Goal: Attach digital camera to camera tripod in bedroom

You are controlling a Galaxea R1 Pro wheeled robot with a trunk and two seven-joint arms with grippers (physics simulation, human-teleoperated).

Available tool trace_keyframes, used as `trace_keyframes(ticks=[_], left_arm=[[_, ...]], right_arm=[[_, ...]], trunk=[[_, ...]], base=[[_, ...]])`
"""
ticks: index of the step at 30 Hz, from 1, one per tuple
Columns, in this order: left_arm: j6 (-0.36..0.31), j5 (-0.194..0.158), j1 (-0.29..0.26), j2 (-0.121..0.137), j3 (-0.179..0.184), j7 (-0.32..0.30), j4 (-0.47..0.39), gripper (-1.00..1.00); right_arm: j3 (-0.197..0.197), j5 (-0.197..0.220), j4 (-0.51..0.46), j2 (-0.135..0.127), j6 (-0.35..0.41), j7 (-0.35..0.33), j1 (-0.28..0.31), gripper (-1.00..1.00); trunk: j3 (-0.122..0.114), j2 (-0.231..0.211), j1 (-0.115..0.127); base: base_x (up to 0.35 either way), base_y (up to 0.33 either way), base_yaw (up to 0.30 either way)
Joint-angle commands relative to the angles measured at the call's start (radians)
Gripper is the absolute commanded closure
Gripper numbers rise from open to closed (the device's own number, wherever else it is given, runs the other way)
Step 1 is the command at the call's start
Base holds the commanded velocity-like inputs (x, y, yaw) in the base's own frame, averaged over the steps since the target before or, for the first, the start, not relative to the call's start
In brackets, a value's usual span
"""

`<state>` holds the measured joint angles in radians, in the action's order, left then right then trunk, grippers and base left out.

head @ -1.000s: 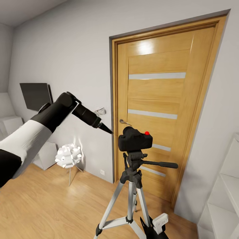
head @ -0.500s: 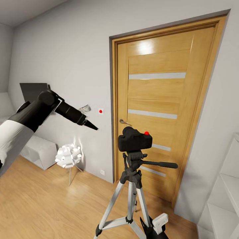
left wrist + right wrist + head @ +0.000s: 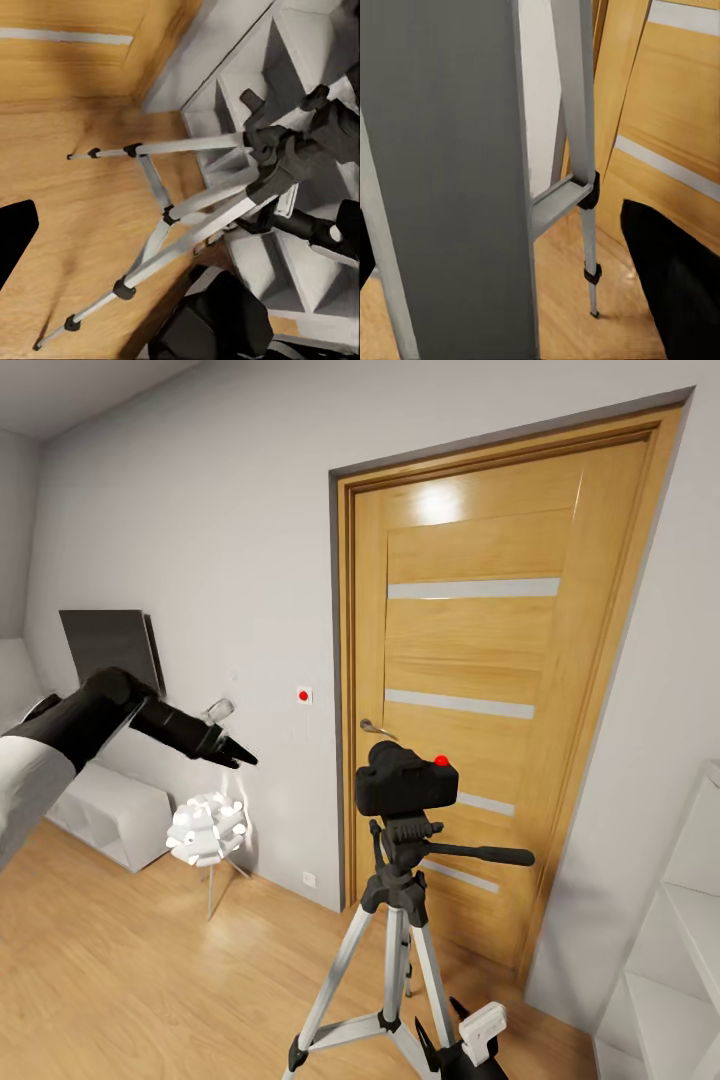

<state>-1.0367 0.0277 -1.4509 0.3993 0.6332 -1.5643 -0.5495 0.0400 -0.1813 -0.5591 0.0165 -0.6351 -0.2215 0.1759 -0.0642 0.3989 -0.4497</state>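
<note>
1. Right claw (image 3: 440, 1050): cut off at the head view's bottom edge, so its jaw state can't be read. Left claw (image 3: 238, 756): tips look apart, holding nothing.
2. Small matte black digital camera (image 3: 407, 780) sits on the silver-legged camera tripod (image 3: 395, 920), well right of the left claw, directly above the right claw.
3. One camera, one tripod, three legs.

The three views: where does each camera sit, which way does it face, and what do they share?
Head view: from the robot's head, facing the door; camera on the tripod, left arm at left.
Left wrist view: on the left arm, looking down at the tripod, floor and shelves.
Right wrist view: on the right arm, close behind a tripod leg, facing the door.
All three share the tripod.
</note>
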Motion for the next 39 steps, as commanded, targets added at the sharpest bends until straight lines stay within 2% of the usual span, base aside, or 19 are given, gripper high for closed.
trace_keyframes(ticks=[1, 4, 9, 10, 14, 17, 23, 26, 32, 39], left_arm=[[-0.011, 0.002, 0.0, -0.003, 0.004, -0.006, 0.037, -1.0], [-0.011, 0.001, 0.0, -0.013, 0.003, 0.031, 0.141, -1.0], [-0.011, -0.002, 0.001, -0.037, 0.0, 0.166, 0.304, -1.0], [0.017, -0.008, 0.002, -0.049, -0.001, 0.229, 0.374, -1.0], [0.145, -0.047, 0.015, -0.078, -0.006, 0.353, 0.47, -1.0], [0.22, -0.097, 0.057, -0.09, -0.009, 0.445, 0.5, -1.0], [0.359, -0.225, 0.152, -0.109, -0.011, 0.634, 0.522, -1.0], [0.432, -0.27, 0.189, -0.117, -0.012, 0.737, 0.526, -1.0], [0.542, -0.307, 0.255, -0.137, -0.012, 0.935, 0.529, -1.0], [0.593, -0.324, 0.325, -0.153, -0.013, 1.141, 0.529, -1.0]], right_arm=[[-0.002, -0.003, 0.001, 0.0, -0.003, -0.002, 0.0, -1.0], [-0.002, -0.003, 0.001, 0.0, -0.002, -0.002, 0.0, -1.0], [-0.002, -0.003, 0.001, 0.0, -0.002, -0.002, 0.0, -1.0], [-0.002, -0.003, 0.001, 0.0, -0.003, -0.002, 0.0, -1.0], [-0.002, -0.003, 0.001, 0.0, -0.003, -0.002, 0.0, -1.0], [-0.001, -0.003, 0.001, 0.0, -0.003, -0.002, 0.0, -1.0], [-0.002, -0.003, 0.001, 0.0, -0.003, -0.002, 0.0, -1.0], [-0.002, -0.003, 0.001, 0.0, -0.003, -0.002, 0.0, -1.0], [-0.001, -0.003, 0.001, 0.0, -0.003, -0.002, 0.0, -1.0], [-0.001, -0.003, 0.001, 0.0, -0.003, -0.002, 0.0, -1.0]], trunk=[[0.0, 0.001, 0.0], [0.0, 0.001, 0.0], [0.0, 0.001, 0.0], [0.0, 0.001, 0.0], [0.0, 0.001, 0.0], [0.0, 0.001, 0.0], [0.0, 0.001, 0.0], [0.0, 0.001, 0.0], [0.0, 0.001, 0.0], [0.0, 0.001, 0.0]], base=[[0.0, 0.0, 0.0], [0.0, 0.0, 0.0], [0.0, 0.0, 0.0], [0.0, 0.0, 0.0], [0.0, 0.0, 0.0], [0.0, 0.0, 0.0], [0.0, 0.0, 0.0], [0.0, 0.0, 0.0], [0.0, 0.0, 0.0], [0.0, 0.0, 0.0]])
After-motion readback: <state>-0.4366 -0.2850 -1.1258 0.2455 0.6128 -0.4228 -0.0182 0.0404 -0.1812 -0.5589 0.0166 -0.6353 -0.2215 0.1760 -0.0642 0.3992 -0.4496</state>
